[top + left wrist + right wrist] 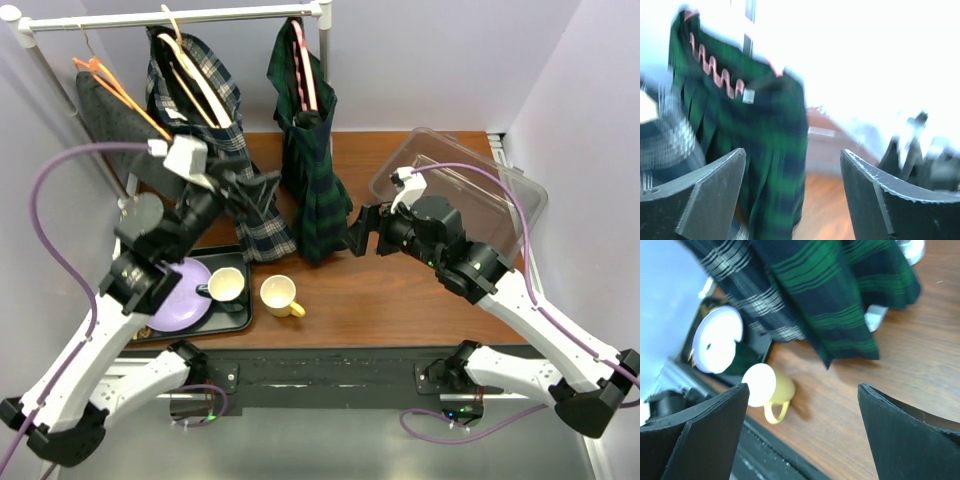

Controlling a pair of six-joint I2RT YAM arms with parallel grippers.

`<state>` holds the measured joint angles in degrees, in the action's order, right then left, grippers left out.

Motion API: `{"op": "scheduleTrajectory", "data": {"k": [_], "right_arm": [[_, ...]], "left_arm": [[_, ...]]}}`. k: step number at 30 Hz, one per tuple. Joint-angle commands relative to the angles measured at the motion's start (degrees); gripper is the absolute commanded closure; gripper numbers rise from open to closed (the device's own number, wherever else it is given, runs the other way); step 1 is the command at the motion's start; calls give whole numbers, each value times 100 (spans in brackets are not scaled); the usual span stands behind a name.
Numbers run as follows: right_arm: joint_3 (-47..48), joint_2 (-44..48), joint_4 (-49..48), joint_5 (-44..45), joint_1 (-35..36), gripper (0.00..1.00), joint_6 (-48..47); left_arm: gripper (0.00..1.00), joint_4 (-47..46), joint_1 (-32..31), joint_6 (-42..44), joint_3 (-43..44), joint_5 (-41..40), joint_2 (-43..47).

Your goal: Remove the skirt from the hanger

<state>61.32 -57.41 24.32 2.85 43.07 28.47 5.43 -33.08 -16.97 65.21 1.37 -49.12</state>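
Clearly ahead of both, green skirt (312, 190) on pink hanger (302, 70) — left fingers (705, 200) apart, right fingers (695, 435) apart.

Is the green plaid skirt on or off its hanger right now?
On. The green plaid skirt hangs from the pink hanger, which is on the rail.

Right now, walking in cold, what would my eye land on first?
The green plaid skirt hanging from the rail at the back centre, with a navy-and-white plaid skirt beside it on the left. The left hand and right hand, both open, point toward them. A yellow mug stands on the table in front.
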Motion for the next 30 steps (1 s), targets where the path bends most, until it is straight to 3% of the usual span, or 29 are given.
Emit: {"op": "scheduleTrajectory", "data": {"k": [1,3,11,19,30], "right_arm": [[-111,2,-349,-619,0,10,10],[-129,28,-366,-742,0,11,1],[-217,256,-743,-1252,0,18,45],[-217,476,-806,-1542,0,19,115],[-217,828,-621,-1270,-9,19,-140]], "left_arm": [[24,-60,-14,-447,1087,-118,-824],[32,-103,-14,-509,1414,-434,-1150],[46,-806,3,-658,2979,-857,-2882],[48,-561,258,-1044,4675,-445,-4684],[50,-587,372,-983,4712,-383,-5028]]}}
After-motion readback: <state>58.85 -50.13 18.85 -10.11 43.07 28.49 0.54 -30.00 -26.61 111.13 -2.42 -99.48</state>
